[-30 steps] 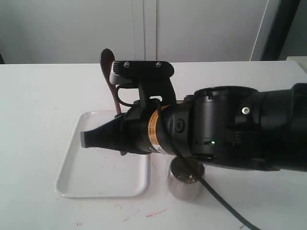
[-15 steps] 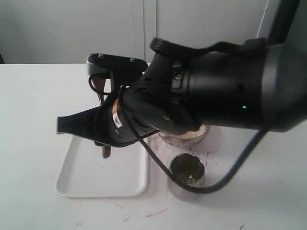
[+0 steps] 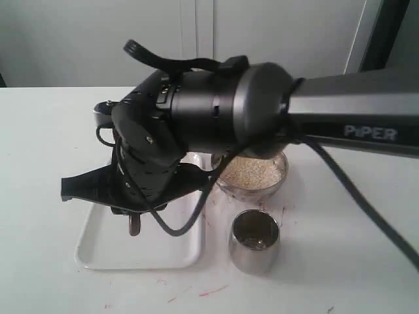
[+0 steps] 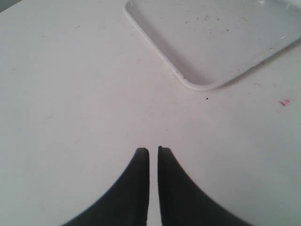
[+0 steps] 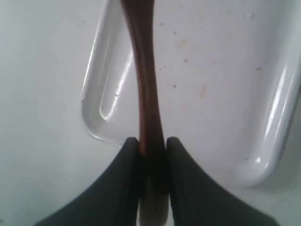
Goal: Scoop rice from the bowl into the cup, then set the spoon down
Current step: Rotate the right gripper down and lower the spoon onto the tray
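My right gripper [image 3: 67, 187] reaches across to the left and hangs over the white tray [image 3: 98, 252]. It is shut on the dark reddish-brown wooden spoon [image 3: 134, 225], whose lower end shows well above the tray floor. In the right wrist view the spoon's handle [image 5: 146, 84] runs out from between the fingertips of that gripper [image 5: 152, 141] over the tray [image 5: 216, 70]. The silver bowl [image 3: 252, 193] holds pale rice [image 3: 255, 171] and stands right of the tray. The steel cup [image 3: 254, 252] stands in front of it. My left gripper [image 4: 153, 150] is slightly open and empty, low over bare table.
The right arm's thick black body [image 3: 216, 111] fills the middle of the exterior view and hides the tray's far part. A tray corner [image 4: 197, 85] lies ahead of the left gripper. Small red marks [image 3: 213, 289] dot the white table near its front edge.
The right arm has swung left and down, away from the cup and bowl, to over the tray. The spoon has dropped from standing head-up to lower over the tray. The bowl now shows.
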### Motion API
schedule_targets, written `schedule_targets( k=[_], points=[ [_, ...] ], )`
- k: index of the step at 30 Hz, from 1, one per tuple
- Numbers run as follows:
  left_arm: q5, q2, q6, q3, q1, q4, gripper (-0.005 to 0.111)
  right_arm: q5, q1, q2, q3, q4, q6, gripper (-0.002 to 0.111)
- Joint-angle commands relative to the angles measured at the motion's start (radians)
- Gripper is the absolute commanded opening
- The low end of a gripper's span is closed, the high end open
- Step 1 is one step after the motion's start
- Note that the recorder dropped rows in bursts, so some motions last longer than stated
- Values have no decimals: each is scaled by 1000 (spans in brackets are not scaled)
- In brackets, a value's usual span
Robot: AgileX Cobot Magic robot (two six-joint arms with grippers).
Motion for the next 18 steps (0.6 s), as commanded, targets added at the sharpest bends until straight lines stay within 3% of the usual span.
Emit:
schedule_targets(
  k=[1,18],
  points=[
    [33,-3,-6,9,-2,0,14,60,-10,69,-57,6,-18,0],
    [33,-3,-6,9,-2,0,14,65,-24,185,-68,26,116,0]
  ],
)
